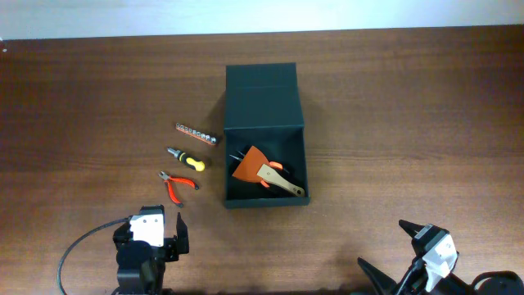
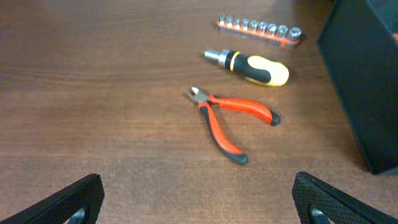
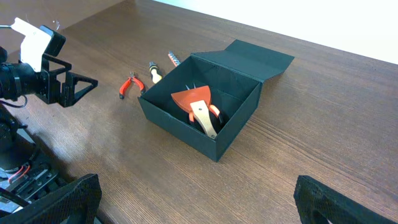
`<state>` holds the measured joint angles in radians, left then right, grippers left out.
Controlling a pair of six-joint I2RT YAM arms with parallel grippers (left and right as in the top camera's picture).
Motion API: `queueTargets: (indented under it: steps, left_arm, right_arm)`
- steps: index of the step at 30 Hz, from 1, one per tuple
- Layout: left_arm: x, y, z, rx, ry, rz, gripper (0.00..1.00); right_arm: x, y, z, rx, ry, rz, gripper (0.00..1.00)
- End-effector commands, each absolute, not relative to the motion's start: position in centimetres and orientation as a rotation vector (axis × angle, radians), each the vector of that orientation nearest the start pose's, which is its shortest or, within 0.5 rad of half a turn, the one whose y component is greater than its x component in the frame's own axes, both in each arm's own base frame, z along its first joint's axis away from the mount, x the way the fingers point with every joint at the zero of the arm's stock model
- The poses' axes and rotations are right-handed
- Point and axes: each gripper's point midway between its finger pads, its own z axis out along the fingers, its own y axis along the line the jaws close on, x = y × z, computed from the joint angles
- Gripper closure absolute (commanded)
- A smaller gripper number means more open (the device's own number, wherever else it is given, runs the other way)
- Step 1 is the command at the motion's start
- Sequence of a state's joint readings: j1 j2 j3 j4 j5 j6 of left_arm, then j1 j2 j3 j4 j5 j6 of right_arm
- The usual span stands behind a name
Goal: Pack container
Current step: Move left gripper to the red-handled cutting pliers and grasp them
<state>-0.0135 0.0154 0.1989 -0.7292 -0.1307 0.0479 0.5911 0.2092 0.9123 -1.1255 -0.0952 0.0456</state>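
Near the front edge of the bench [image 1: 409,123], the left pincer [image 2: 198,204] and the right pincer [image 3: 198,204] both stand wide, holding nothing. Beyond the left one lie red-handled pliers [image 1: 177,186], then a stubby yellow-and-black screwdriver [image 1: 187,158], then a socket rail [image 1: 197,133]. Just right of these, mid-bench, sits the container [image 1: 266,201]. Its lid [image 1: 264,94] lies open toward the far edge, and an orange scraper [image 1: 252,165] rests inside.

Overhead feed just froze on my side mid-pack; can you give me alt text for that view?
The dark container sits open mid-table with an orange scraper inside. Left of it on the table lie a socket strip, a yellow-handled screwdriver and red pliers. The left end effector and right end effector sit open and empty at the near edge.
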Motion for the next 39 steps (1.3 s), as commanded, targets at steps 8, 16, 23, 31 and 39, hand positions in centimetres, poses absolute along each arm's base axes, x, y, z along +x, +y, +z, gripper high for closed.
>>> queueTargets:
  steps: [8, 16, 23, 31, 39]
  left_arm:
    - [21.4, 0.9, 18.8, 0.006, 2.016, 0.085, 0.01]
    - [24.5, -1.5, 25.8, 0.093, 2.017, -0.053, 0.01]
    - [27.7, -2.9, 25.2, 0.04, 2.247, -0.203, 0.01]
    - [30.9, -0.8, 20.1, -0.42, 2.516, -0.181, 0.01]
    - [30.9, -0.1, 13.9, -0.778, 2.688, -0.175, 0.01]
  right_arm:
    - [10.1, 8.9, 27.2, -0.607, 1.929, 0.514, 0.01]
    - [10.1, 8.9, 27.2, -0.607, 1.929, 0.514, 0.01]
    - [10.1, 8.9, 27.2, -0.607, 1.929, 0.514, 0.01]
    - [10.1, 8.9, 27.2, -0.607, 1.929, 0.514, 0.01]
    - [10.1, 8.9, 27.2, -0.607, 1.929, 0.514, 0.01]
